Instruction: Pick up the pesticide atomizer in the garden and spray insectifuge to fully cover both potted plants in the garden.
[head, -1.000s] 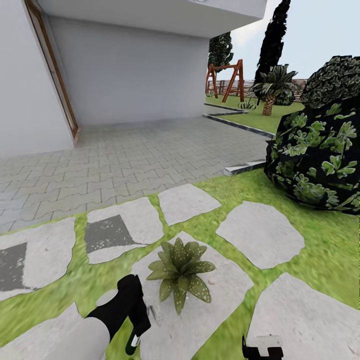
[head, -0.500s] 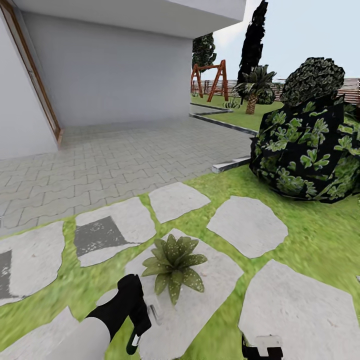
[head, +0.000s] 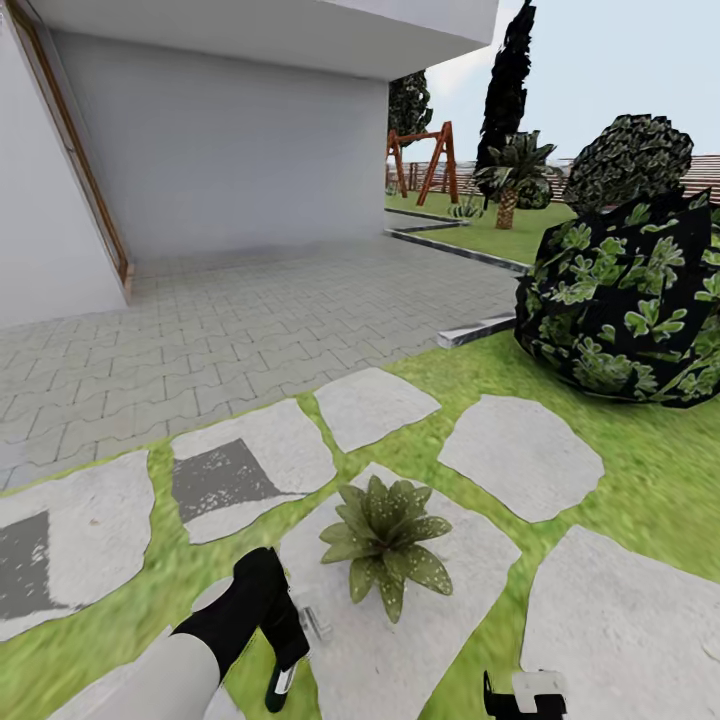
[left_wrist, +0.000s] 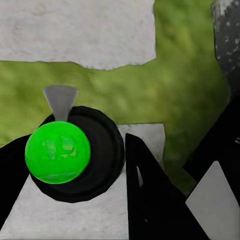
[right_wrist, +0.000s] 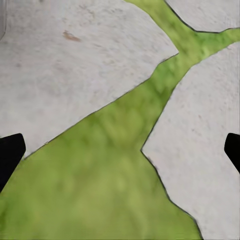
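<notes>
One potted plant (head: 385, 543), a low rosette of pointed green leaves, stands on a grey stepping stone (head: 400, 640) just ahead of me. Fine whitish insectifuge specks (head: 425, 570) dot its leaves. My left gripper (head: 285, 645) hangs just left of the plant, shut on the pesticide atomizer (head: 279, 683), whose dark body points down and whose whitish trigger head (head: 312, 622) faces the plant. In the left wrist view the atomizer (left_wrist: 57, 152) shows as a bright green round end in a black ring between the black fingers (left_wrist: 150, 200). My right gripper (right_wrist: 120, 150) is open over grass and stones.
A large dark shrub (head: 630, 310) stands on the lawn at the right. Grey block paving (head: 250, 330) runs to the white house wall (head: 230, 150). Far back are a palm (head: 510, 175), a wooden swing frame (head: 425, 160), a small spiky plant (head: 465, 210) and a slatted fence (head: 705, 175).
The whole view swung left, then back right, so the camera moved. The left arm with the atomizer keeps its place in the picture, and the plant now sits slightly further right of it.
</notes>
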